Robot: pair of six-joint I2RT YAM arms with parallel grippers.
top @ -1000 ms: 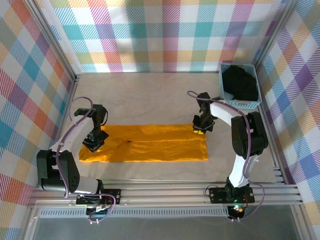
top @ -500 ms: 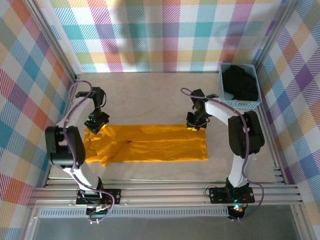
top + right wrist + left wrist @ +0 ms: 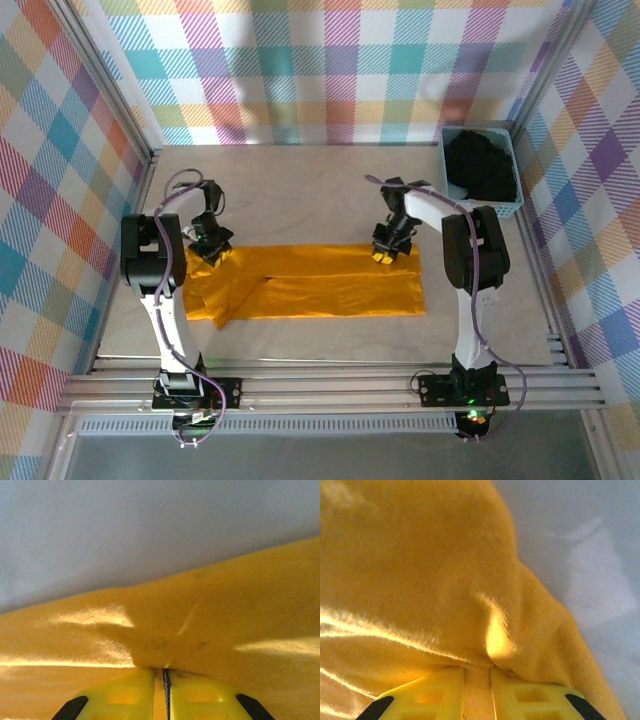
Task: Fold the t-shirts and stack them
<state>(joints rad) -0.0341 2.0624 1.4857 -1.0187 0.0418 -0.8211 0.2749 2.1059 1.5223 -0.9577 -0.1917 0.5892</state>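
The orange-yellow t-shirt (image 3: 320,282) lies as a long folded strip across the middle of the table, its left end rumpled and doubled over. My left gripper (image 3: 210,244) sits at the strip's far left corner, and its yellow fingers (image 3: 435,692) are part open over a pleat of the cloth (image 3: 420,570). My right gripper (image 3: 389,250) is at the far edge near the right end. The right gripper (image 3: 165,687) has its yellow fingertips almost together, pinching the shirt's edge (image 3: 200,610). A black garment (image 3: 482,165) is heaped in the basket.
The light blue lattice basket (image 3: 481,210) stands at the back right corner. Plaid walls close in the table on three sides. Bare tabletop (image 3: 300,195) lies beyond the shirt, and a narrower bare band (image 3: 320,340) runs between it and the front rail.
My left gripper has gone from the shirt's near left corner to its far left corner, taking cloth along and doubling the left end over. The right gripper shifted slightly back and left, still holding.
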